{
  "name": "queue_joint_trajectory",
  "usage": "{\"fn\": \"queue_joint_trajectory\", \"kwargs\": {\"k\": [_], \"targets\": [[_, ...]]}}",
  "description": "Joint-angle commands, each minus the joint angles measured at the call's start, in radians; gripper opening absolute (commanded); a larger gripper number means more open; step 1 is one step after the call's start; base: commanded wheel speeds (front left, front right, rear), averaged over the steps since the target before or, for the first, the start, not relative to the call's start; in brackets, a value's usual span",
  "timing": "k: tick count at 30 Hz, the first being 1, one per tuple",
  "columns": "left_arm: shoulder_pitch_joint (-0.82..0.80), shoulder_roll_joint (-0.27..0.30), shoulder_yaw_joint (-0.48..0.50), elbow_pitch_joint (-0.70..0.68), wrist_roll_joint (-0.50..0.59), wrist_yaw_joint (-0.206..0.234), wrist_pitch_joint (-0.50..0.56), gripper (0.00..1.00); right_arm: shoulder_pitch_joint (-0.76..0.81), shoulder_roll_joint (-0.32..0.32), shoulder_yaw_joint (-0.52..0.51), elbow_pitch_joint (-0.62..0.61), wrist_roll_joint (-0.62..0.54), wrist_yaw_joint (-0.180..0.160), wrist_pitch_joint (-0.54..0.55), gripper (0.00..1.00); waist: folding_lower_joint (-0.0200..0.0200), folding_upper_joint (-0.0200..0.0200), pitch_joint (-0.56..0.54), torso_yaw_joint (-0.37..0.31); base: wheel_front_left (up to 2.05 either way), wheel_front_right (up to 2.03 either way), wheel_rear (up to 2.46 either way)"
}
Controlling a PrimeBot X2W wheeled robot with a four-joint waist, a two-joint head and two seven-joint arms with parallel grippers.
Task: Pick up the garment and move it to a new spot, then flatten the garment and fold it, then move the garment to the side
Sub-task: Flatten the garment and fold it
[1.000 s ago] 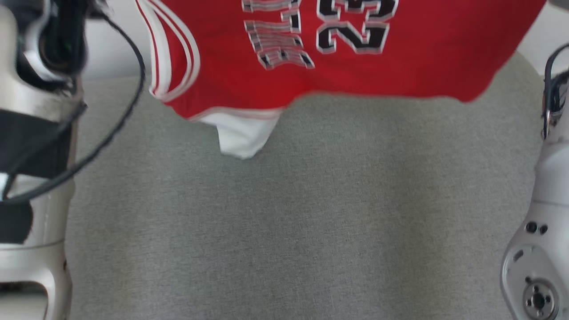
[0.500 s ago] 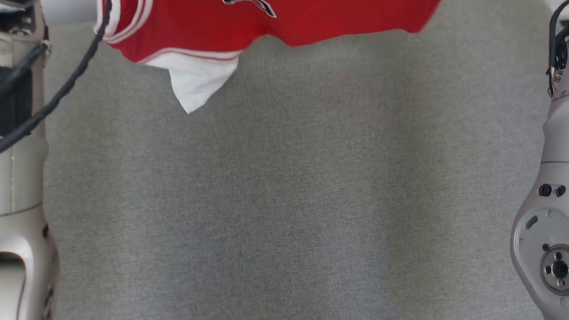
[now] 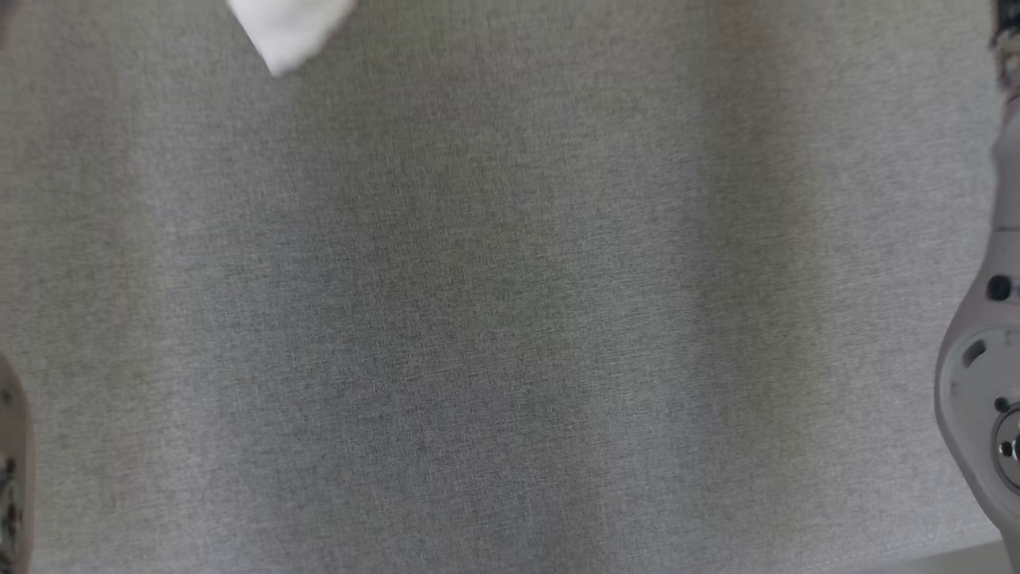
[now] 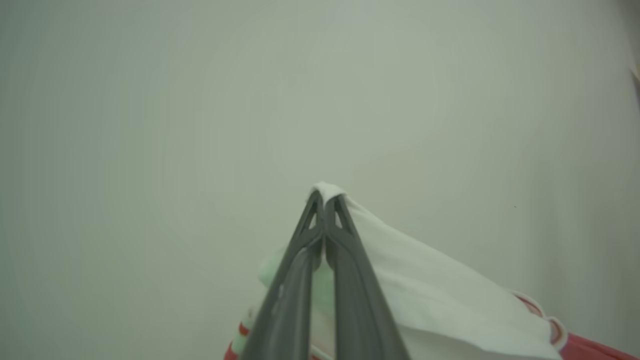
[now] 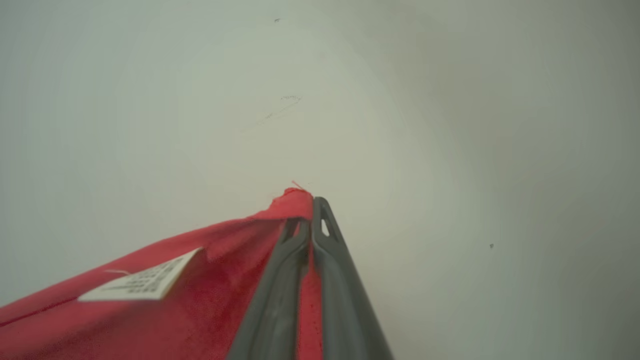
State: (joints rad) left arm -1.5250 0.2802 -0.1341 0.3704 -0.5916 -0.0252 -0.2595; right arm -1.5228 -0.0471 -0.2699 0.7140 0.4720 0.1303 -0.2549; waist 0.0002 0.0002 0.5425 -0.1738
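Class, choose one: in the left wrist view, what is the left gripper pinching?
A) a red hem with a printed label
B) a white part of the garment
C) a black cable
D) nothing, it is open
B: the left gripper is closed on a white fold of the garment.
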Motion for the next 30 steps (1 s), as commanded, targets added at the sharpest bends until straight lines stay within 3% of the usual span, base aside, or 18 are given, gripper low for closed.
{"fn": "queue_joint_trajectory", "kwargs": {"k": [1,5,10,17,22,30], "targets": [[-0.027,-0.002,0.032,-0.068,0.047,-0.019,-0.007,0.0,-0.01,-0.006,-0.004,-0.033,-0.019,0.001,-0.009,0.0,-0.0002,-0.0002,0.034,0.001,0.0,0.0,0.0],[0.022,-0.05,0.096,-0.195,0.13,-0.073,-0.005,0.0,0.043,-0.002,-0.007,-0.185,-0.114,0.001,-0.008,0.0,-0.0002,-0.0002,0.082,0.014,0.0,0.0,0.0],[0.169,-0.097,0.106,-0.203,0.124,-0.103,-0.006,0.0,0.155,-0.049,0.122,-0.245,-0.201,0.001,-0.009,0.0,-0.0002,-0.0002,0.114,0.04,0.0,0.0,0.0],[0.434,-0.092,0.029,-0.269,-0.02,-0.105,-0.006,0.0,0.368,-0.176,0.286,-0.251,-0.101,0.001,0.006,0.0,-0.0002,-0.0002,0.062,0.081,0.0,0.0,0.0],[0.661,-0.077,0.007,-0.336,-0.148,-0.105,-0.003,0.0,0.573,-0.256,0.31,-0.323,0.018,0.001,0.153,0.0,-0.0002,-0.0002,-0.021,0.112,0.0,0.0,0.0],[1.072,-0.088,0.034,-0.412,-0.367,-0.084,0.121,0.0,0.958,-0.235,0.161,-0.523,0.084,0.001,0.463,0.0,-0.0002,-0.0002,-0.168,0.134,0.0,0.0,0.0]]}}
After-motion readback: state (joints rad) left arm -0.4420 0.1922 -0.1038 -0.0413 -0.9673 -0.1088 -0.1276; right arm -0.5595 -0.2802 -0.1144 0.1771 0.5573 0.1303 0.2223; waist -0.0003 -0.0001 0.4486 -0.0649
